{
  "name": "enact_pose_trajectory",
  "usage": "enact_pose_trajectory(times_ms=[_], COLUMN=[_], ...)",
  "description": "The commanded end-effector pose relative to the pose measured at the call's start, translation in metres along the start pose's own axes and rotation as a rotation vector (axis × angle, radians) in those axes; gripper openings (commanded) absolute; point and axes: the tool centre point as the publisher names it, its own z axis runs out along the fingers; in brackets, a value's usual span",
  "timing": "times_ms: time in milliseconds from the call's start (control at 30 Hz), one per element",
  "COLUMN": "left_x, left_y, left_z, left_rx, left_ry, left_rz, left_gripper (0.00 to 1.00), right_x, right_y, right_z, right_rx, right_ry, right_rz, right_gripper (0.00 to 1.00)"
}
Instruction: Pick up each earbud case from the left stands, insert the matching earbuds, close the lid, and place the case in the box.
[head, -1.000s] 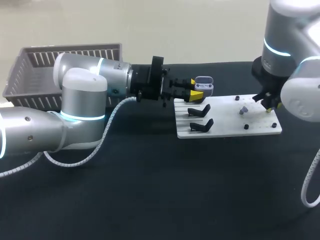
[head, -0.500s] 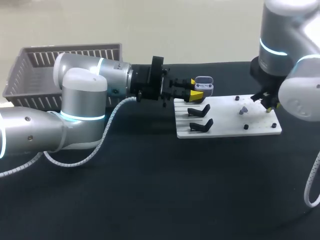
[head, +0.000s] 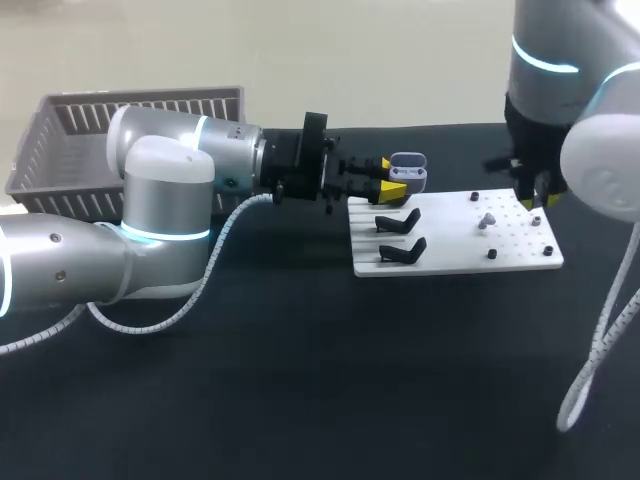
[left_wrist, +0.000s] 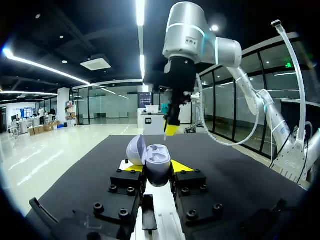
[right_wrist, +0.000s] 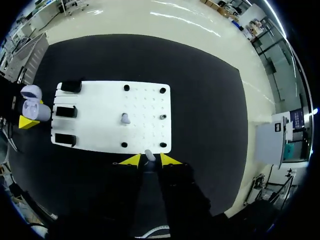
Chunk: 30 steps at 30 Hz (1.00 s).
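My left gripper is shut on a pale earbud case, holding it above the far left corner of the white board. In the left wrist view the case sits between the fingers with its lid swung open. My right gripper hangs above the board's far right side. Seen from the right wrist, the right gripper is shut on a small white earbud. Another earbud lies on the board, also visible as the earbud from above.
Three black stands sit on the board's left part, with small black pegs on its right part. A grey slatted basket stands at the back left. The black table spreads out in front.
My right arm has lifted and shifted slightly left above the board with the earbud. The left arm and the case have kept still.
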Motion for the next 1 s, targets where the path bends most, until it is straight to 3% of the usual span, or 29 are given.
enact_pose_trajectory(times_ms=[33, 500, 1000], left_x=[0.001, 0.001, 0.001], left_y=[0.0, 0.0, 0.0], left_z=[0.0, 0.0, 0.0], left_rx=[0.0, 0.0, 0.0], left_ry=[-0.001, -0.001, -0.001], left_rz=[0.0, 0.0, 0.0], left_gripper=[0.0, 0.0, 0.0], right_x=[0.021, 0.033, 0.033], right_y=[0.02, 0.08, 0.08], right_z=[-0.035, -0.085, -0.085], right_rx=[0.028, 0.073, 0.073], right_ry=[-0.04, -0.046, -0.046], right_rz=[0.038, 0.115, 0.115], right_gripper=[0.0, 0.0, 0.0])
